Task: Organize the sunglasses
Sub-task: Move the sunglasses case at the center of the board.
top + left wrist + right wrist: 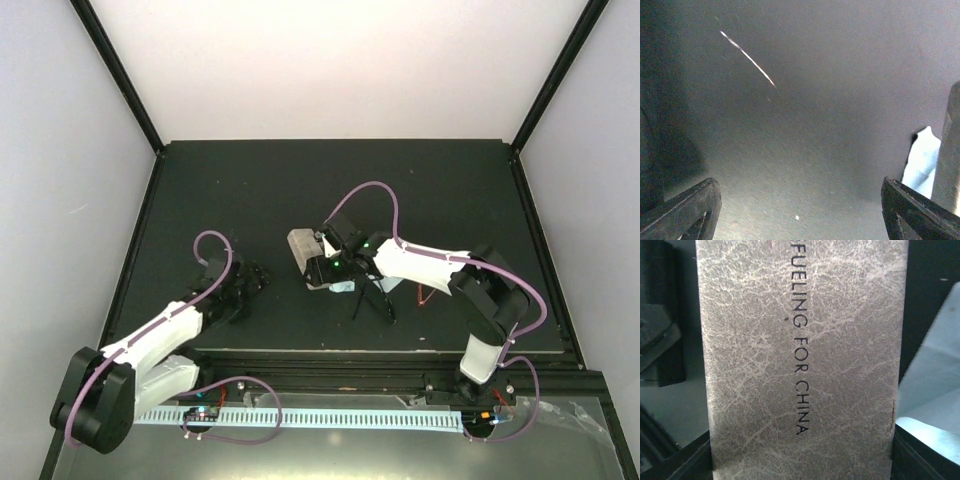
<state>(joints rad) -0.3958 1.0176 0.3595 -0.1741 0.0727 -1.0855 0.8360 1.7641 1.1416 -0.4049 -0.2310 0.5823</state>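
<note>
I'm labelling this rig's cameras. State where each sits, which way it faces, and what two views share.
Top external: above and behind the bases, looking down on the table; the left arm and right arm both show.
Left wrist: on the left arm, facing down at bare table; its open jaws' tips fill the bottom corners.
Right wrist: on the right arm, pressed close to the beige case, jaws closed on its sides.
Shared: both wrist views catch the light blue cloth at their right edge.
</note>
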